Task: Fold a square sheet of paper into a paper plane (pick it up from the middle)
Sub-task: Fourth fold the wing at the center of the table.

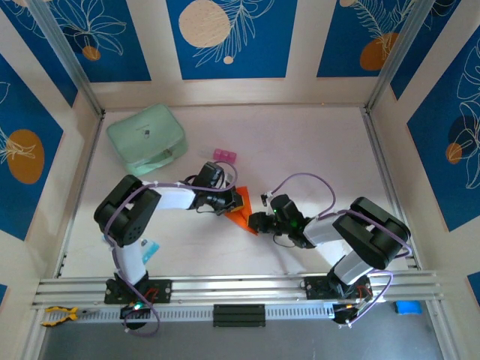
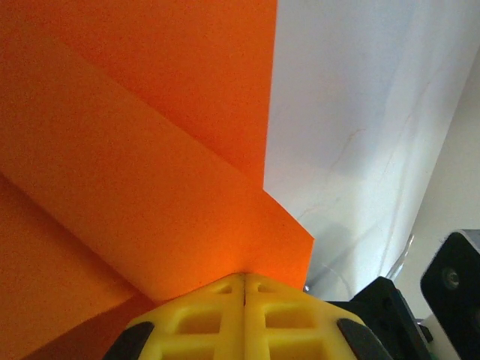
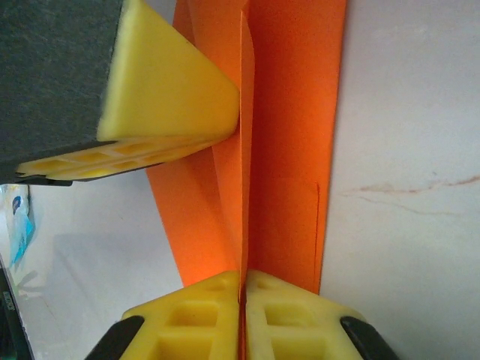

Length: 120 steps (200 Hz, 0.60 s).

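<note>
Pale tabletop [image 1: 315, 150] sits boxed in by walls with blue flowered panels [image 1: 232, 30], and your folded orange paper [image 1: 241, 212] lies near its middle, caught between both arms.

From above, your left gripper [image 1: 227, 206] comes at the paper from 9 o'clock and your right gripper [image 1: 256, 222] from 4 o'clock, the two almost nose to nose.

On the right wrist view, your right gripper [image 3: 241, 281] has its yellow fingers slightly open around a thin upright ridge of the paper [image 3: 292, 112], which runs straight into the gap between them. So that one is not yet clamped on the paper. A yellow finger [image 3: 165, 90] of the left gripper leans against the same ridge from 10 o'clock.

On the left wrist view, your left gripper [image 2: 245, 281] is fully closed, its tips touching the paper [image 2: 150, 150] where two slanted flaps overlap. You cannot tell from here whether any layer is pinched between them.

The paper's straight long edge lies flat against bare table at 3 o'clock on both wrist views.

For room, you have bare table from 12 round to 2 o'clock of the paper, out to the far and right walls, and a bare strip at 6 o'clock down to the metal rail [image 1: 240, 285]. At 10 o'clock a mint-green case [image 1: 147, 139] sits well apart, and a small pink block [image 1: 224, 156] lies near your left gripper at 11 o'clock.
</note>
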Motion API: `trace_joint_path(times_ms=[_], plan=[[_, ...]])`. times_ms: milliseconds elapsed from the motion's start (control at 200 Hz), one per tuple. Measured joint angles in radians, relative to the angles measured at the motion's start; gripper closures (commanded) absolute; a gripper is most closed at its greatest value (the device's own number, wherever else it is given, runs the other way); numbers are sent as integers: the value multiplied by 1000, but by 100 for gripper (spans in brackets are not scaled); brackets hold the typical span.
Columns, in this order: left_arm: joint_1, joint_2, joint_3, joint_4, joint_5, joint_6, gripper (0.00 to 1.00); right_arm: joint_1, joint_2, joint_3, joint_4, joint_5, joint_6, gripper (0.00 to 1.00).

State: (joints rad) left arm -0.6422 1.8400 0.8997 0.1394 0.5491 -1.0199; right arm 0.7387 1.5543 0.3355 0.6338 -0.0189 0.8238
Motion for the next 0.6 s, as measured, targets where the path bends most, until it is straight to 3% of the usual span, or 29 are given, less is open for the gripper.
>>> trace_joint_path(times_ms=[600], plan=[[0, 18, 27, 3, 1, 7, 90, -6, -6, 5, -24, -3, 26, 95]])
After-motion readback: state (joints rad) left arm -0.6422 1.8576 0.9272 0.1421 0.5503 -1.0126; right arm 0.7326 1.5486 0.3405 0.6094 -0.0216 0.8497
